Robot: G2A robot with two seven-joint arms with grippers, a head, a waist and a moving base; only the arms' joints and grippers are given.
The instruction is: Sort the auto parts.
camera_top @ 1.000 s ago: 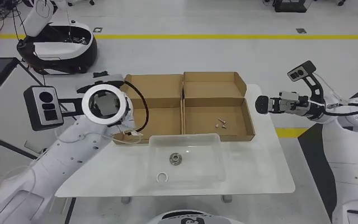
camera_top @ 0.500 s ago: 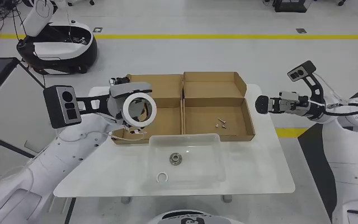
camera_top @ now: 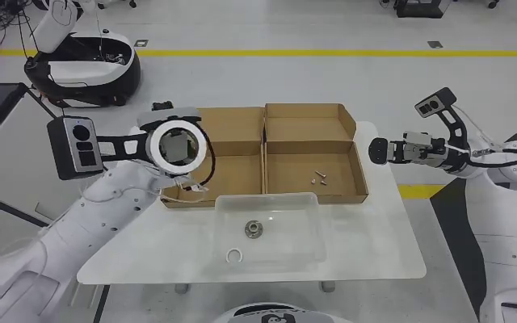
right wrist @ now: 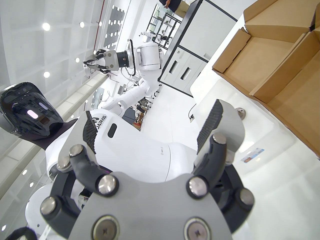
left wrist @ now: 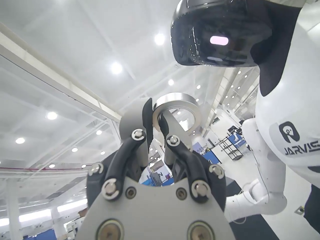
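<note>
Clamping a metal ring (left wrist: 176, 98) in the left gripper (left wrist: 155, 117), with one finger inside the hoop and the other outside, both squeezing its wall. Holding that ring raised high above the table (camera_top: 363, 242), over its 10 o'clock corner in the top view, partly in front of the left cardboard box (camera_top: 234, 174). Hanging the right gripper (right wrist: 152, 118) just off the table's 3 o'clock edge, level with the right cardboard box (camera_top: 299, 169), pointing toward 9 o'clock, with jaws spread wide and gripping nothing. Showing, on the right box's floor toward its 6 o'clock wall, three small screws (camera_top: 321, 176) lying close together. Showing also a clear plastic tray (camera_top: 311, 250) sitting at 6 o'clock of both boxes, just beside their near walls; impossible to tell whether touching. Carrying inside the tray a round flanged metal part (camera_top: 254, 229) near its middle and, at 7 o'clock of that part, a small white open ring (camera_top: 234, 256), lying apart from it near the tray's 6 o'clock rim.
</note>
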